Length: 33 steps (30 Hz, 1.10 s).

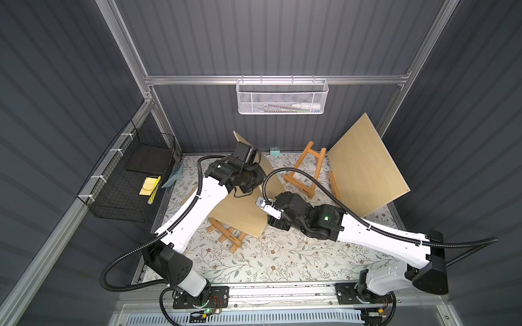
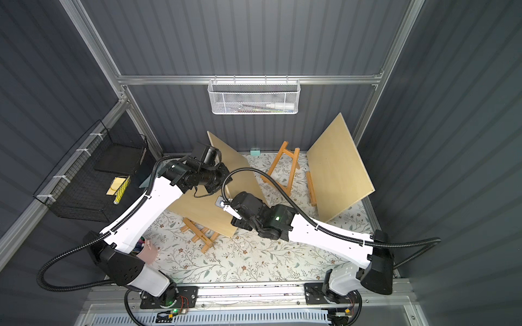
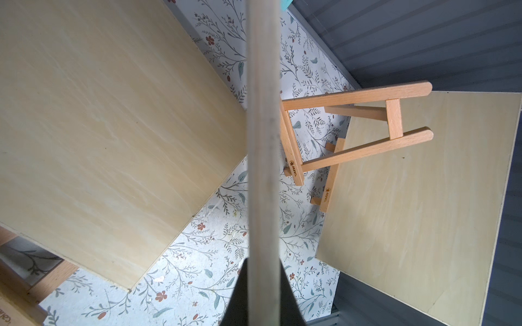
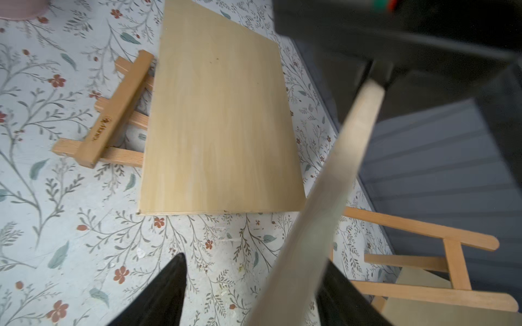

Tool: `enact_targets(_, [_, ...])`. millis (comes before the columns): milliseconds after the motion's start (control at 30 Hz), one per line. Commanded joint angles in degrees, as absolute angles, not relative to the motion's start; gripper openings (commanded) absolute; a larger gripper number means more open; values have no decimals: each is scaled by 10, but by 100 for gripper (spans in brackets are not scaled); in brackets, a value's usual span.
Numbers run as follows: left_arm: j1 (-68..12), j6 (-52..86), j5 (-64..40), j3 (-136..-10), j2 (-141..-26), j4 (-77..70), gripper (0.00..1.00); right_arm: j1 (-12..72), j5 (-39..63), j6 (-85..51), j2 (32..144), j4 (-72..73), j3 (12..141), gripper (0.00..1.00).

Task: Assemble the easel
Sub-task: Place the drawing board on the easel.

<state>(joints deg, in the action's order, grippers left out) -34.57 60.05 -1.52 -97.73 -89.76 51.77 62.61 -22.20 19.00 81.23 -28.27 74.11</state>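
Small wooden easel — standing open, A-frame upright, rear of the counter. Second easel — lying flat, partly under a pale plywood board. Another board stands tilted at the right.

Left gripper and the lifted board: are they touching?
Touching. The left wrist view shows the lifted board edge-on, pinched between the fingers of the shut left gripper.
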Motion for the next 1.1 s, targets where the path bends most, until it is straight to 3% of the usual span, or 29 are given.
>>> enact_targets(0, [-348, 603, -24, -1027, -882, 446, 0, 599, -210, 166, 796, -251, 725, 68])
enact_targets(233, [-348, 619, -48, -1017, -892, 417, 0, 567, -169, 146, 778, -223, 705, 47])
enact_targets(333, [-348, 629, -62, -1010, -899, 388, 0, 560, -159, 138, 773, -225, 705, 29])
enact_targets(400, [-348, 636, -70, -1002, -903, 361, 24, 549, -153, 134, 766, -226, 706, 12])
enact_targets(467, [-348, 636, -75, -996, -905, 339, 31, 533, -143, 131, 755, -227, 704, 0])
enact_targets(567, [-348, 624, -71, -1003, -912, 333, 57, 495, -112, 129, 738, -234, 708, 0])
enact_targets(667, [-347, 607, -57, -1012, -916, 340, 69, 457, -72, 133, 728, -241, 720, 0])
enact_targets(833, [-341, 585, -37, -1010, -912, 351, 73, 407, -32, 171, 734, -241, 750, 0])
enact_targets(1067, [-310, 571, -14, -971, -880, 365, 74, 321, 107, 198, 771, -272, 834, 0])
